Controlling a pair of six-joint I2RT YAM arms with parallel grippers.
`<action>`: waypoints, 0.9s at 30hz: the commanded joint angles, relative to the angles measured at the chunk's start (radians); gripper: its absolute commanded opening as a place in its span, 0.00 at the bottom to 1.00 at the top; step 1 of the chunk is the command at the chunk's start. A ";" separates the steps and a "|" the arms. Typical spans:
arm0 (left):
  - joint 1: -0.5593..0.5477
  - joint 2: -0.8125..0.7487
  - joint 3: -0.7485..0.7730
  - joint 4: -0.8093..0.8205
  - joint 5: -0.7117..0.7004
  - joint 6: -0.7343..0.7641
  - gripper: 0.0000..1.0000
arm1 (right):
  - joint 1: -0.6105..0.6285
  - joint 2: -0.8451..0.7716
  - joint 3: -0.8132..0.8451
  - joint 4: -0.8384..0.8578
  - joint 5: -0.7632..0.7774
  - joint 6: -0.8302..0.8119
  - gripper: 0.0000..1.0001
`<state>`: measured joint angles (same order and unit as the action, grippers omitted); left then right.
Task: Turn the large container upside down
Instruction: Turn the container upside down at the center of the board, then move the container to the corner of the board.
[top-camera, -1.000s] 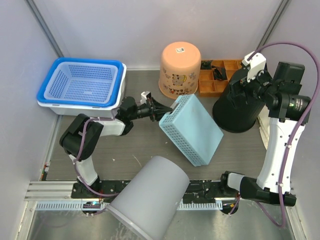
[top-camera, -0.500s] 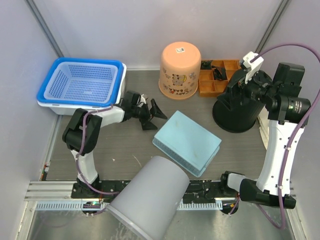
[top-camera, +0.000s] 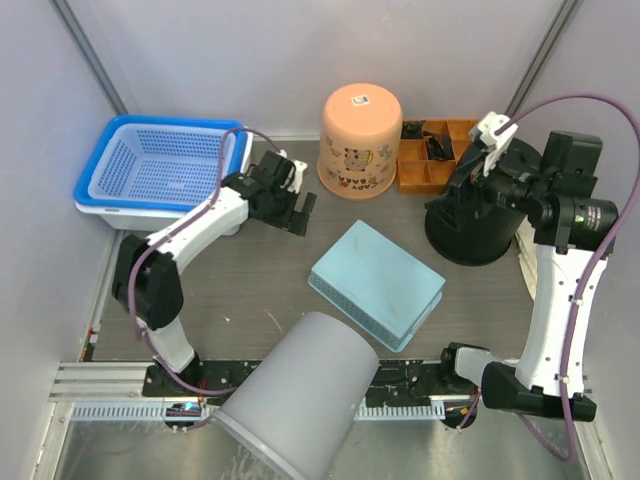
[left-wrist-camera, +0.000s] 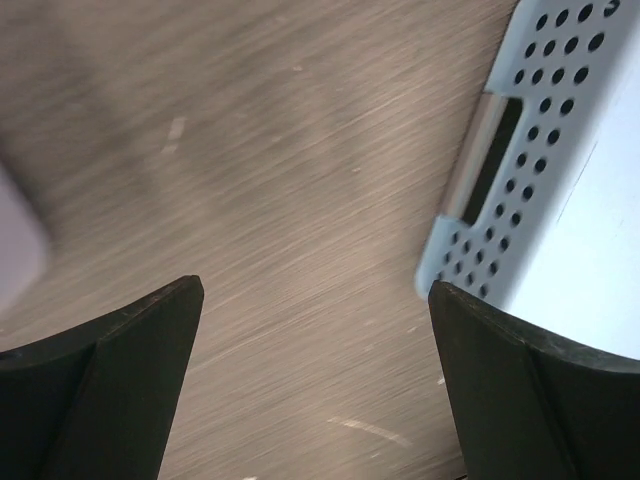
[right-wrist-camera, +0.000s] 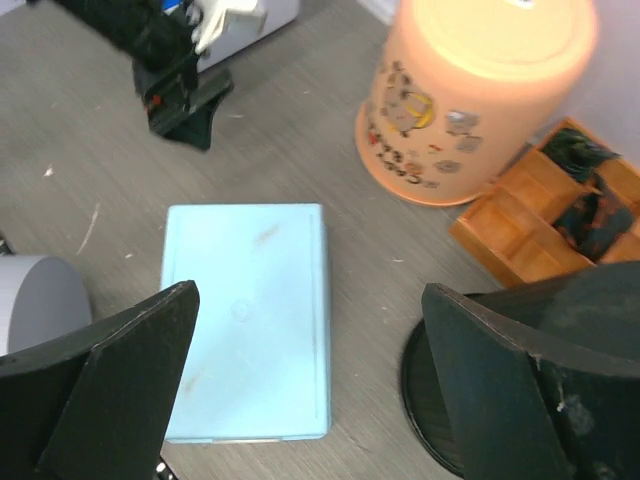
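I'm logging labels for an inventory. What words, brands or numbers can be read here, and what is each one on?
"CAPY BARA", as best it reads: printed low on the side of the upturned orange plastic bucket, among cartoon pictures.
Too small to read: the print on the white sticker on that bucket's base.
No other legible text shows in any view.

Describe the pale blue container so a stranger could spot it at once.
Start at the grey table and look at its middle, between the upturned orange bucket at the back and the big grey bin at the near edge. There lies the pale blue container, bottom up. Unlike those round tubs it is a rectangular box, with a plain flat top and perforated sides.
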<state>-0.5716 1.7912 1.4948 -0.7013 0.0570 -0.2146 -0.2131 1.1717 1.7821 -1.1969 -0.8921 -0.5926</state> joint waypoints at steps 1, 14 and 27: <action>0.061 -0.245 0.114 -0.099 -0.115 0.301 0.98 | 0.145 -0.024 -0.119 0.076 0.046 0.045 1.00; 0.489 -0.615 0.139 -0.719 0.281 0.677 0.99 | 0.846 0.245 -0.225 0.441 0.698 0.126 1.00; 0.520 -0.866 -0.235 -0.622 0.383 0.617 0.98 | 0.999 0.553 -0.261 0.785 1.032 0.281 1.00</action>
<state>-0.0811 0.9634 1.2568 -1.3743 0.3275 0.4179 0.7723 1.6733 1.5105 -0.5247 0.0093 -0.3946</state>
